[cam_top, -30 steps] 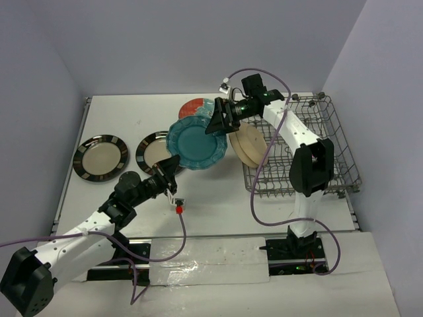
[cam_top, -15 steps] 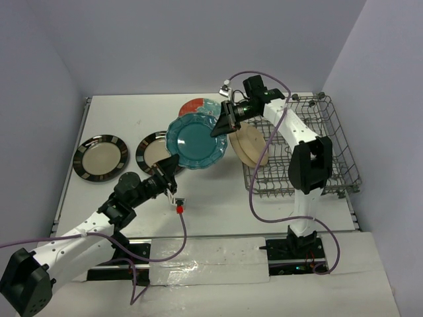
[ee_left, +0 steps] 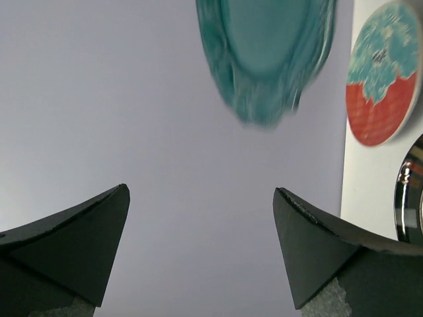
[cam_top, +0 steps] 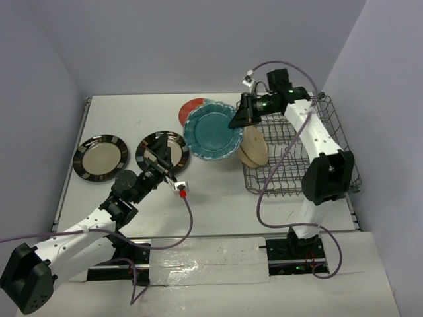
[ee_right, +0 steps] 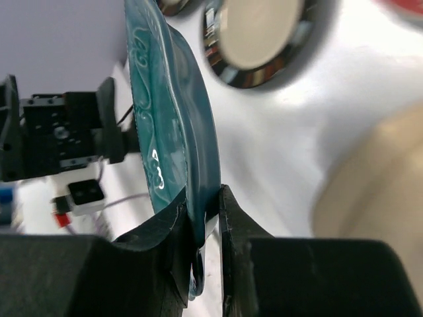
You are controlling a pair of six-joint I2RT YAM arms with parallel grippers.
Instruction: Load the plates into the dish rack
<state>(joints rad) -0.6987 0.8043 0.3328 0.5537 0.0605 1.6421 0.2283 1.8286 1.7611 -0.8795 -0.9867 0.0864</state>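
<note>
- The top view is bright and evenly lit from above. The white worktop (cam_top: 218,191) carries only faint, soft-edged shadows.
- A glossy strip (cam_top: 198,267) at the near edge throws patchy glare.
- In the left wrist view the teal plate (ee_left: 264,53) is smeared along its lower rim. The left hand (ee_left: 199,190) shows as dark, almost featureless wedges.
- The dark-rimmed plate (ee_left: 411,198) catches a bright glint.
- In the right wrist view the worktop (ee_right: 317,125) is washed out nearly white and the beige plate (ee_right: 377,185) is out of focus.
- The right hand (ee_right: 206,198) is dark and lacks detail.
</note>
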